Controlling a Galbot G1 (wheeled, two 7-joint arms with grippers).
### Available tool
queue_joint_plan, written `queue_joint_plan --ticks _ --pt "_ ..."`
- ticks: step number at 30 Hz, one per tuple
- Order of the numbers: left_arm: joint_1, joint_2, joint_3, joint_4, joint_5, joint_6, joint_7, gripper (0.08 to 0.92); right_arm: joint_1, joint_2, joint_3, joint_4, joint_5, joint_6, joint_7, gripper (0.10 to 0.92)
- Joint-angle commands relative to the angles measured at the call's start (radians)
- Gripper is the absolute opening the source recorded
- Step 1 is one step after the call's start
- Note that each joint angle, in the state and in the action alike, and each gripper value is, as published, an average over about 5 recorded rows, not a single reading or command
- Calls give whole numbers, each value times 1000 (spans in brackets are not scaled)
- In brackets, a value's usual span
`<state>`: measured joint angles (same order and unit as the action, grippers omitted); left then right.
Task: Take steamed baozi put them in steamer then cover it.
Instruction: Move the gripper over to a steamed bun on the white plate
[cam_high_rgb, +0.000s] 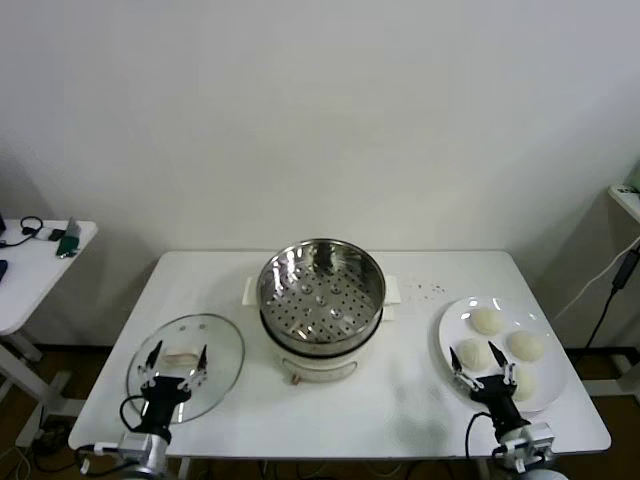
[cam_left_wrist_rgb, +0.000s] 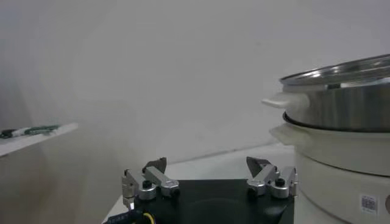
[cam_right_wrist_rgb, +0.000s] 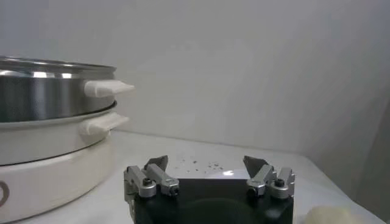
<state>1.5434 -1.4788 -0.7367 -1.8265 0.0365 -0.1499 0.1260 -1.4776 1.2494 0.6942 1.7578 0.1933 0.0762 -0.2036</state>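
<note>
Both grippers stand spread and empty: right gripper (cam_high_rgb: 482, 360) over the flat white plate (cam_high_rgb: 452, 318), among four smooth cream baozi (cam_high_rgb: 486, 320); left gripper (cam_high_rgb: 177, 366) over the round glass lid (cam_high_rgb: 226, 340). Between them sits the shiny perforated steel steamer (cam_high_rgb: 322, 290).

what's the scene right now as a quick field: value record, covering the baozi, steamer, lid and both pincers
baozi: four, all on the white plate, right of the pot
steamer: table centre, uncovered, basket empty
glass lid: flat on the table, left of the steamer
left pincer: open, over the near side of the lid, holding nothing
right pincer: open, over the near baozi, holding nothing
task progress: no baozi moved yet
</note>
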Motion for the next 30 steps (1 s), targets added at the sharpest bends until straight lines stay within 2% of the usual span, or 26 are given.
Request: queue_joint_plan --ticks 1,7,11,18,24,30 --pt "1 2 3 -3 3 -5 -3 823 23 -27 6 10 -5 -35 -8 823" --pt "10 14 18 -21 -5 6 -27 823 123 -302 16 -16 -22 -178 -172 823" --pt "27 19 30 -35 -19 5 -30 823 212 -529 -34 -98 -16 -232 -326 823" --pt "47 21 40 -41 -20 -19 -30 823 466 -789 -282 -267 -38 -262 -614 823" --pt "55 23 43 -44 -22 -21 -31 823 882 -895 -692 -436 -135 -223 -816 823" --pt "51 24 40 -37 -24 -17 -32 823 1350 -855 -1123 -612 -312 -115 -936 823"
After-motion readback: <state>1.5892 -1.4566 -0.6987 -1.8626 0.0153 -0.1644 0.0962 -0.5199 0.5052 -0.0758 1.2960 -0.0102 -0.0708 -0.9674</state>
